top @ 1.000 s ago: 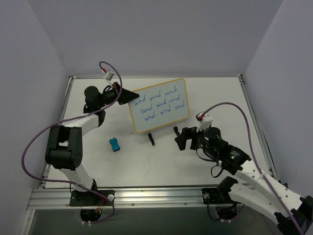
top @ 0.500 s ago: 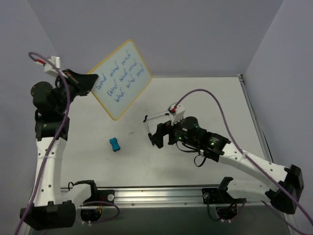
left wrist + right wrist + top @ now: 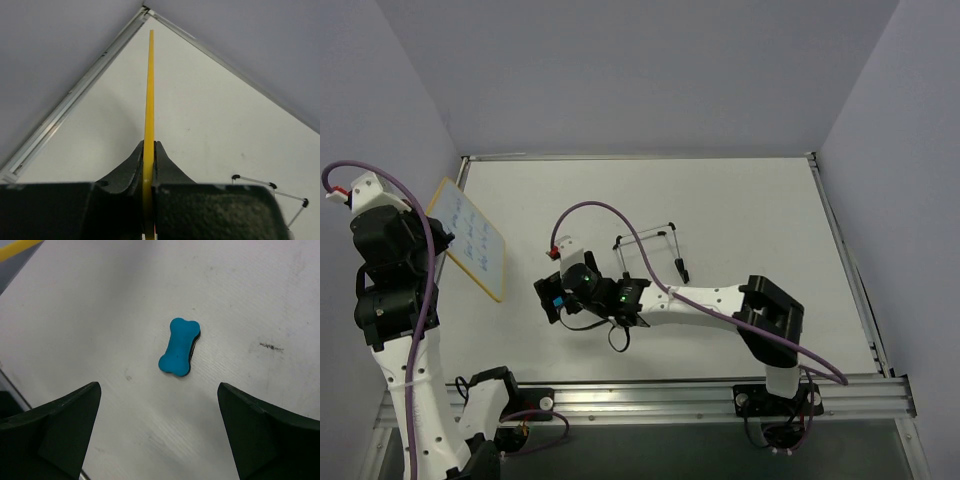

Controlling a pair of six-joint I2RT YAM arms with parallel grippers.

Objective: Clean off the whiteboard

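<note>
The whiteboard (image 3: 470, 250) is hanging clear of the surface (image 3: 750, 210) at the 9 o'clock side of the top view. It is tilted, with its long axis running from about 11 to 5 o'clock, and its blue handwriting is not yet wiped. The left jaws are pinching its yellow frame. In the left wrist view the board (image 3: 149, 90) is showing edge-on, as a thin yellow line leading away to 12 o'clock from between the closed jaws.

The right arm (image 3: 700, 298) is reaching across to the near left. Its jaws are spread wide and holding nothing. The small blue bone-shaped eraser (image 3: 180, 346) is lying flat on the surface just ahead of them, toward 12 o'clock, roughly centred in the gap. Its long axis is pointing from about 1 to 7 o'clock, so the jaws, closing along the 3-to-9 line, are looking set to meet it across its narrow waist. From these jaws the board is lying toward 9 o'clock, close by.

The wire stand (image 3: 650, 240) is sitting behind, toward 1 o'clock.
</note>
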